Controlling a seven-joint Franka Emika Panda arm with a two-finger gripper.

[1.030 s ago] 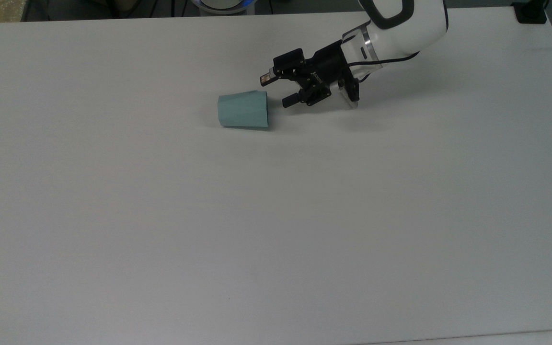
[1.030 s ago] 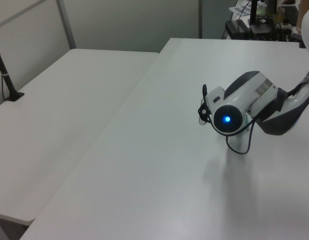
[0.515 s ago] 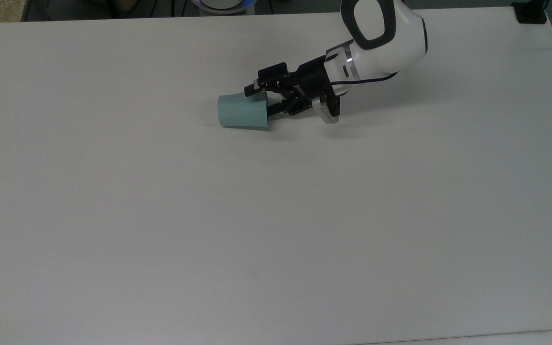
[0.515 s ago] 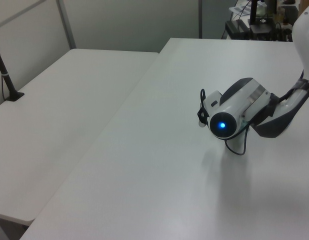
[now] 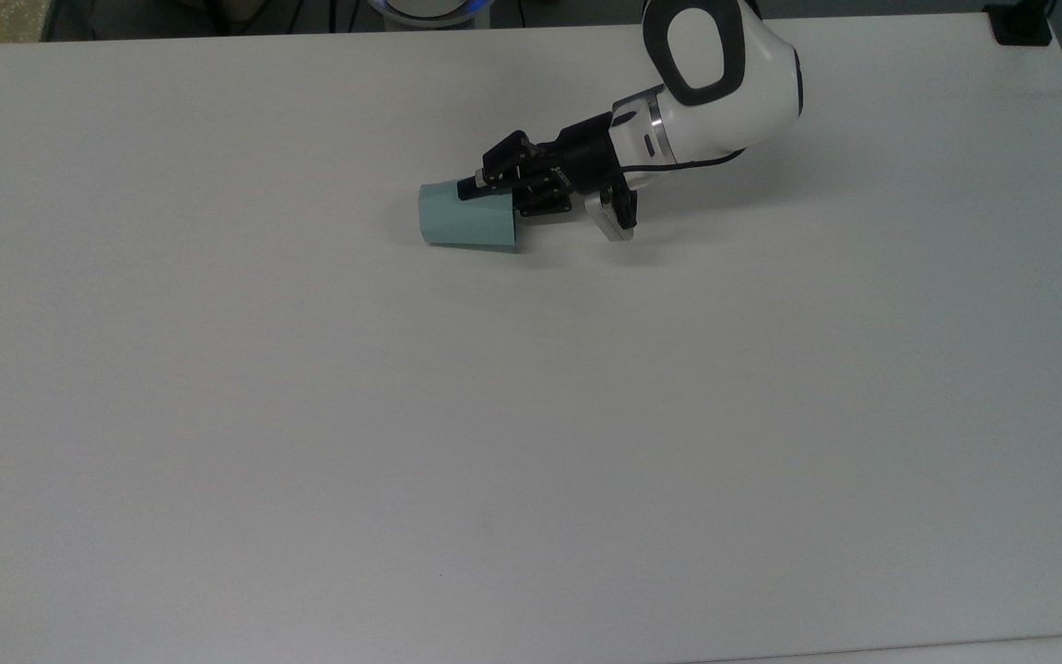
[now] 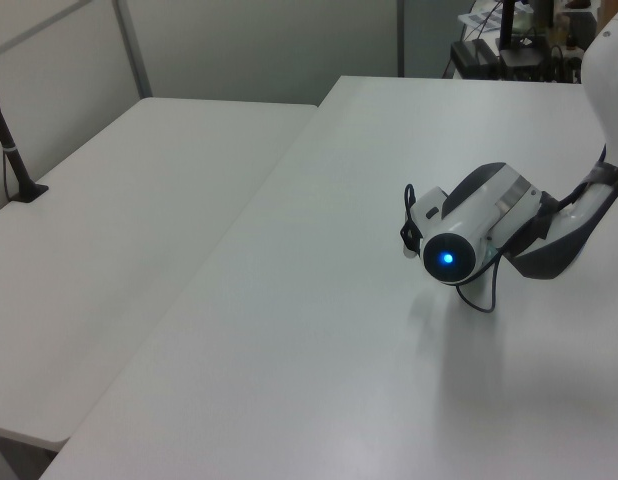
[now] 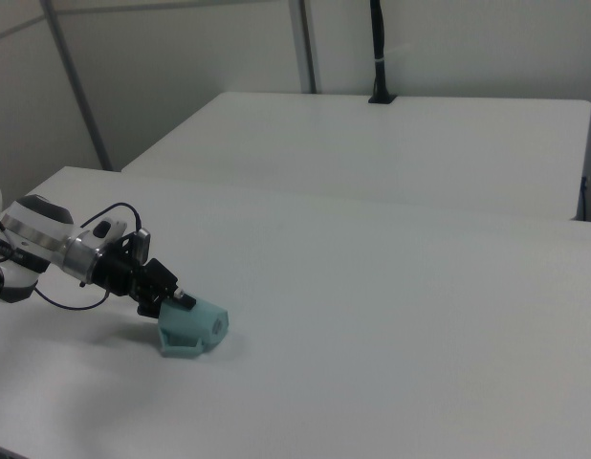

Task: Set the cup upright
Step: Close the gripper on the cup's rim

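I see the cup (image 5: 466, 219) lying on its side on the white table (image 5: 531, 443). In the top view it sits toward 12 o'clock, a bit left of the middle. Its long line runs from 9 o'clock to 3 o'clock there. The small end points to 9 o'clock and the wide end points to 3 o'clock, at my arm (image 5: 711, 88).

My gripper (image 5: 494, 189) is at the wide end of the cup. One finger lies on top of the cup wall. The other finger seems to be inside the mouth, so I think it is pinching the rim, nearly closed.

The right view shows the cup (image 7: 192, 330) from the side, with its small end facing the camera, and the gripper (image 7: 176, 298) on its top edge. The left view shows the arm (image 6: 469, 235) from behind with a blue light, and the arm hides the cup.
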